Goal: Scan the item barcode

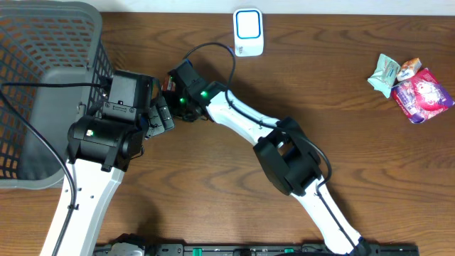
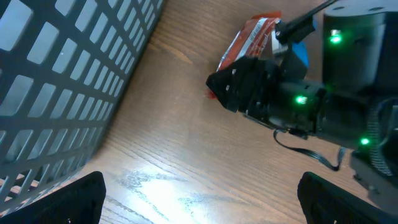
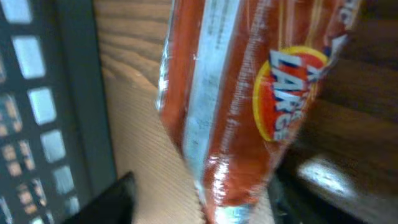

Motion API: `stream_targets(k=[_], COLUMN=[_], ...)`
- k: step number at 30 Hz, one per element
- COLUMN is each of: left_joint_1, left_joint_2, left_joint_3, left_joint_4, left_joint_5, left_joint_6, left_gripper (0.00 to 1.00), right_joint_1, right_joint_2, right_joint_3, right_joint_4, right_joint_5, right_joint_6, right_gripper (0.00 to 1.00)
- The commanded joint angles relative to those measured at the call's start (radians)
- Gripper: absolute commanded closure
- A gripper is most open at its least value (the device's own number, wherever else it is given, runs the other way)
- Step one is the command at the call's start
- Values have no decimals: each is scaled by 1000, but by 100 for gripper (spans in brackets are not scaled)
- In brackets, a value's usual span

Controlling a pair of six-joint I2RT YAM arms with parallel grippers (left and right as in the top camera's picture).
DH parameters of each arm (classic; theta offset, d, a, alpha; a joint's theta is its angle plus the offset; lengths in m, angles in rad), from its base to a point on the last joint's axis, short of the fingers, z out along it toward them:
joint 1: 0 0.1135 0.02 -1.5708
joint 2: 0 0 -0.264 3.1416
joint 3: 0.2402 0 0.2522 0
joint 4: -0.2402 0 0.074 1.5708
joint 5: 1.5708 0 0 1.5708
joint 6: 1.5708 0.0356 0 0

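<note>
Looking down, we see a brown wood-grain table with a grey basket at its left end. Our left gripper gapes wide beside it; the right gripper sits over the orange packet near the basket, and we can't tell if it's gripping.

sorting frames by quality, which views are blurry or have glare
Overhead: sharp, evenly lit, table grain clear. Left wrist: mostly sharp, a bright glare patch on the wood near the bottom. Right wrist: the orange packet sits very close and blurred, its print soft; the basket at left is out of focus too.
</note>
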Motion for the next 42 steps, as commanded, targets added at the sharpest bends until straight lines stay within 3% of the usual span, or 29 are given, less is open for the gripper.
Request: stream_targets(k=[1, 4, 11, 16, 21, 27, 34, 37, 39, 42], left_joint_1=[4, 4, 4, 4, 4, 4, 4, 4, 4, 4], left_joint_2=[2, 2, 2, 2, 2, 2, 2, 2, 2, 2], left_joint_3=[4, 4, 4, 4, 4, 4, 4, 4, 4, 4], left_joint_4=[-3, -3, -3, -3, -3, -3, -3, -3, -3, -3], left_joint_5=[6, 6, 6, 5, 5, 6, 5, 6, 6, 5], left_joint_6=[-16, -16, -16, -16, -16, -16, -16, -16, -16, -16], left_gripper=[2, 2, 2, 2, 2, 2, 2, 2, 2, 2], right_joint_1=[-16, -37, -122, -172, -202, -208, -228, -243, -253, -268], right_joint_2=[44, 44, 18, -25, -43, -49, -162, -226, -267, -308], right_joint_3=[-1, -1, 0, 0, 0, 2, 9, 10, 10, 10], right_joint_4=[-18, -28, -208, -416, -766, -991, -956, -914, -885, -855], right_joint_5=[64, 66, 58, -31, -57, 58, 120, 123, 149, 171], right_joint_6=[-4, -53, -153, -421, -733, -811, -776, -777, -776, -776], right_gripper=[64, 99, 99, 99, 99, 98, 80, 47, 40, 17])
